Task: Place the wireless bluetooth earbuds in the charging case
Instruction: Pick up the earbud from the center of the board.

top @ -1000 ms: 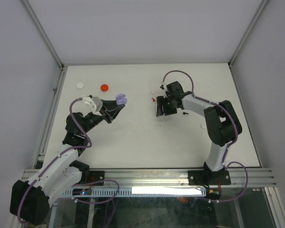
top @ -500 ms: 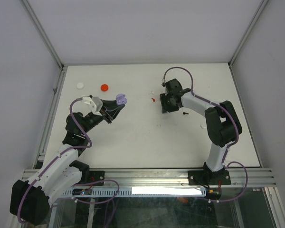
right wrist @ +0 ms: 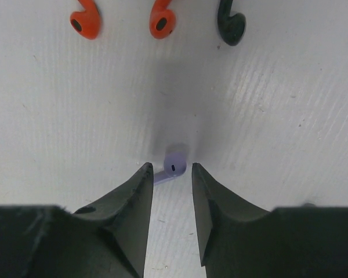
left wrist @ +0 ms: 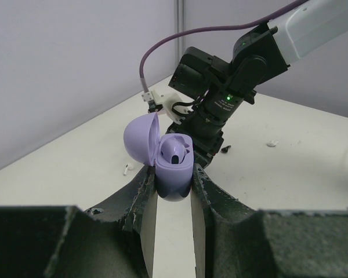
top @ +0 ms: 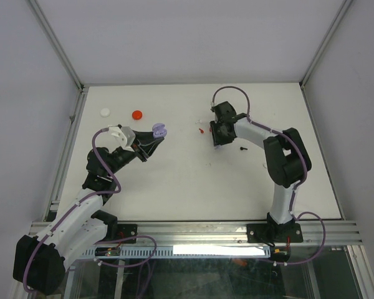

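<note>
- The left claw (top: 153, 137) is lifted off the counter (top: 174, 180) and clamped on the lavender charging case (top: 159, 131). The case stands between the fingertips with its lid flipped open.
- The left wrist view shows that case (left wrist: 174, 174) close up. The lid leans to one side, and what looks like a seated lavender bud (left wrist: 175, 152) rests in the cup. From above I can't see inside it.
- The right claw (right wrist: 169, 180) is down at the counter, its jaws narrow but not closed. The loose lavender earbud (right wrist: 173, 167) lies right at the fingertips. Its stem reaches one finger, and a sliver of gap shows before the other.
- Past the right claw's tips, its own camera shows two red earbuds (right wrist: 84, 20) side by side, with a black earbud (right wrist: 232, 26) beside them. From overhead they are only specks.
- The overhead view alone shows a red round case (top: 137, 114) and a white round case (top: 105, 112) beyond the left claw, well apart from the right claw (top: 217, 142).
- A green light (left wrist: 227, 98) glows on the right arm, seen only from the left wrist.
</note>
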Robot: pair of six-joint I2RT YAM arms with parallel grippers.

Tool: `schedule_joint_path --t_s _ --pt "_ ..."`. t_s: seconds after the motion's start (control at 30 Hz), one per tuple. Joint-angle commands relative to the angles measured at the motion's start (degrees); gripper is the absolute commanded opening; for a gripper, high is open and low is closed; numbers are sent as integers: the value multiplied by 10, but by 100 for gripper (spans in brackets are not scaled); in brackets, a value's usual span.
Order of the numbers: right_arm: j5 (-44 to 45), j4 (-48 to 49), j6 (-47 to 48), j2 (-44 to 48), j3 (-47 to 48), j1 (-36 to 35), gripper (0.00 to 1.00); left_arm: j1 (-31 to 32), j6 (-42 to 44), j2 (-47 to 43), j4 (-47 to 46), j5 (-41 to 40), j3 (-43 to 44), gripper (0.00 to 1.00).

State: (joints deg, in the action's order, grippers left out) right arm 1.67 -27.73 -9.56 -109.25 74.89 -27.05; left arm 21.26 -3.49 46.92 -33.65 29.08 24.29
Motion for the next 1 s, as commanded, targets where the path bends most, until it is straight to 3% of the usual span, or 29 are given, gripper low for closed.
schedule_joint_path --t_s 0.0,0.53,0.97 --pt "16 -3 10 -8 26 -3 35 -5 7 -2 -15 17 25 0" --pt "54 -32 24 -38 40 -18 31 -5 5 0 -15 22 26 0" --pt "80 -44 42 14 40 -46 17 -5 5 -1 -16 28 26 0"
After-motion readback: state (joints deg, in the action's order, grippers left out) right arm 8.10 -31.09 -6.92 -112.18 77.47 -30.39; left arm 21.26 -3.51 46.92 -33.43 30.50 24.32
